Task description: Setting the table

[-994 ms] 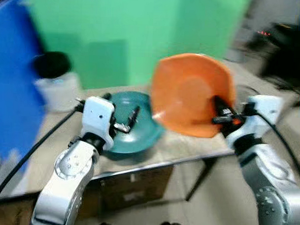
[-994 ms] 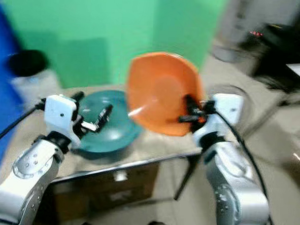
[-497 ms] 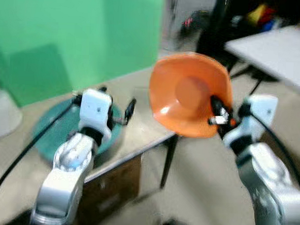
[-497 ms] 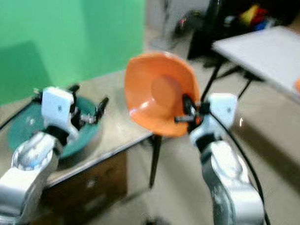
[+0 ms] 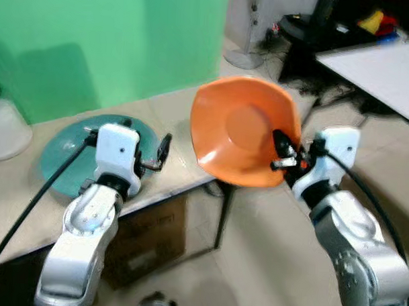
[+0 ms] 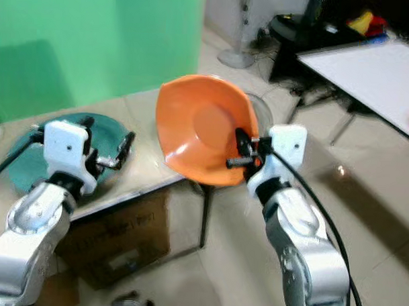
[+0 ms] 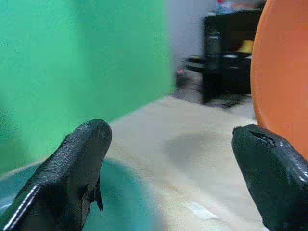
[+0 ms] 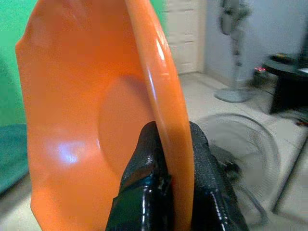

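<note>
Orange plate (image 5: 242,131): upright, rim pinched by right gripper (image 5: 283,152), past table (image 5: 179,108) edge.
Left gripper (image 5: 161,151): fingers wide, nothing held, over table near teal plate (image 5: 63,151).
Around: green wall (image 5: 107,42), white table (image 5: 379,65), fan (image 8: 236,53), cardboard box (image 5: 151,235) under table.
Vs earlier: camera swung; plate grip same.

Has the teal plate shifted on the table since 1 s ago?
Cannot tell. The teal plate lies on the beige table near the green wall; the camera swung.
</note>
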Controlling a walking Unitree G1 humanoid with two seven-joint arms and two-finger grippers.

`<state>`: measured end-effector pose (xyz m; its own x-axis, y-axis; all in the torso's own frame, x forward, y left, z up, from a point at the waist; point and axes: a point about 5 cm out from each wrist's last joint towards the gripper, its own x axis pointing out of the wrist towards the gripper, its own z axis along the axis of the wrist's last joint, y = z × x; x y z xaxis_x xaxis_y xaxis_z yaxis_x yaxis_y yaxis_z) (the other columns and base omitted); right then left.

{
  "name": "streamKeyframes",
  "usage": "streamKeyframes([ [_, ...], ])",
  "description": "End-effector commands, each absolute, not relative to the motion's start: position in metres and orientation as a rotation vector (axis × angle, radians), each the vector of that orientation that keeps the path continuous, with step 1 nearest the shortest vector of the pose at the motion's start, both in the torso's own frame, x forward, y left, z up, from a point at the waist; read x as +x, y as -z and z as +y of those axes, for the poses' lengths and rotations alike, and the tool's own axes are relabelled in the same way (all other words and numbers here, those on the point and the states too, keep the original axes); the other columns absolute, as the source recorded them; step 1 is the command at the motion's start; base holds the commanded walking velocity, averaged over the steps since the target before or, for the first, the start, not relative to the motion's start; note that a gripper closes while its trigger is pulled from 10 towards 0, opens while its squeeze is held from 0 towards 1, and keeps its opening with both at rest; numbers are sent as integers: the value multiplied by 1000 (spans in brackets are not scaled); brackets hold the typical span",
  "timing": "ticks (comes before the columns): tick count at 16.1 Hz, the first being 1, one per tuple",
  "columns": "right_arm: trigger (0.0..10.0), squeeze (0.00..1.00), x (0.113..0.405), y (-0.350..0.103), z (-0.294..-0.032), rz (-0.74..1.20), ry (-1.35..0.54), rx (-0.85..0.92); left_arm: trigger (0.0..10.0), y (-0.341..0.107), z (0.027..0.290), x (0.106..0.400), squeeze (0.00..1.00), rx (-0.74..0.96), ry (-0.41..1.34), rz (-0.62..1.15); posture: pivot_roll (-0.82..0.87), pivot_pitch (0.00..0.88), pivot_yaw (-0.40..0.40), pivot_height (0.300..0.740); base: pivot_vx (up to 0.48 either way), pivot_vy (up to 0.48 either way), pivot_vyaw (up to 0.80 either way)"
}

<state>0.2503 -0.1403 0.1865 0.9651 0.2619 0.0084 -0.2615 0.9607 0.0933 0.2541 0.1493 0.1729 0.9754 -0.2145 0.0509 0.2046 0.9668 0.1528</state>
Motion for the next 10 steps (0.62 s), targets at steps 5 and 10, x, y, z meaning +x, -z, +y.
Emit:
streamKeyframes([
  [5,10000,0,247,-192,-153,-48,-167,84,10000,-175,144,255,0,151,247,-70,126,0,-4,740,0,0,-800],
  [10,10000,0,241,-186,-158,-25,-125,87,10000,-173,142,256,0,104,238,-61,104,0,12,740,0,0,-160],
])
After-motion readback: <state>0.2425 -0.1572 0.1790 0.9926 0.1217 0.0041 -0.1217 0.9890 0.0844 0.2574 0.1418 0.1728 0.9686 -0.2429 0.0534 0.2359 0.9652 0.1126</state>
